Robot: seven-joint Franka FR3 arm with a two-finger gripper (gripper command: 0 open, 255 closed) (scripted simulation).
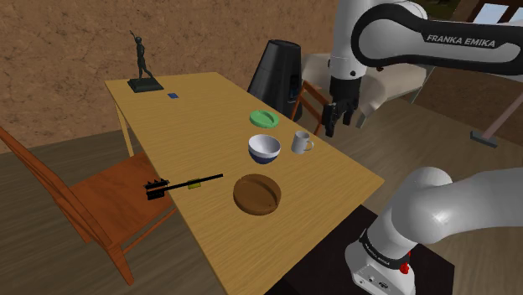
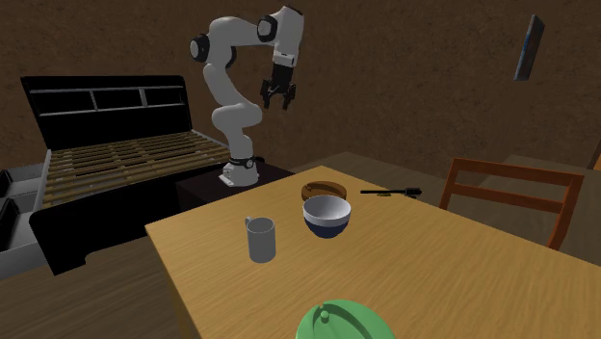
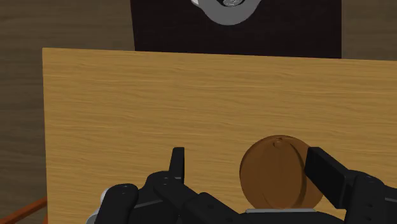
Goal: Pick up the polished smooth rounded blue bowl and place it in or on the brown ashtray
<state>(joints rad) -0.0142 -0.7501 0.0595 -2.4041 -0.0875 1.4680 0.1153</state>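
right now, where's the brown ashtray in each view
shoulder view: brown ashtray low centre on the wooden table, just below the blue bowl.
second exterior view: mid-picture, behind the bowl, partly hidden by it.
wrist view: on the table beyond the open hand, between its fingers, untouched.
shared landmark: the black stand beyond the table's edge.

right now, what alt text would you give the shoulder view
A black robot hand hangs open above a wooden table, touching nothing. On the table a blue bowl sits beside a grey mug, with a brown ashtray nearer the camera and a green plate behind them.
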